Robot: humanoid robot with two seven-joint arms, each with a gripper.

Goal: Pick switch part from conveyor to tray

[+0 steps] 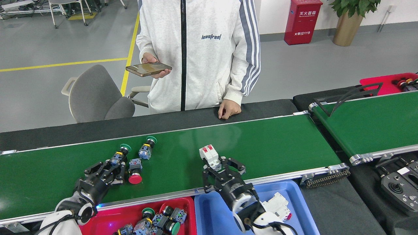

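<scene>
Breaker [209, 156], white with red toggles, upright on conveyor [267, 147] near front rail. Right gripper [222, 167] fingers closed around its base. Left gripper [109, 169] closed on green-capped switch [119, 156]. Red switch [135, 169] just beside. Blue tray [212, 215] holds another breaker [277, 205].

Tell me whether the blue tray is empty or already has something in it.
Not empty. The blue tray already holds one white switch part at its right side, partly hidden behind the right arm.
</scene>
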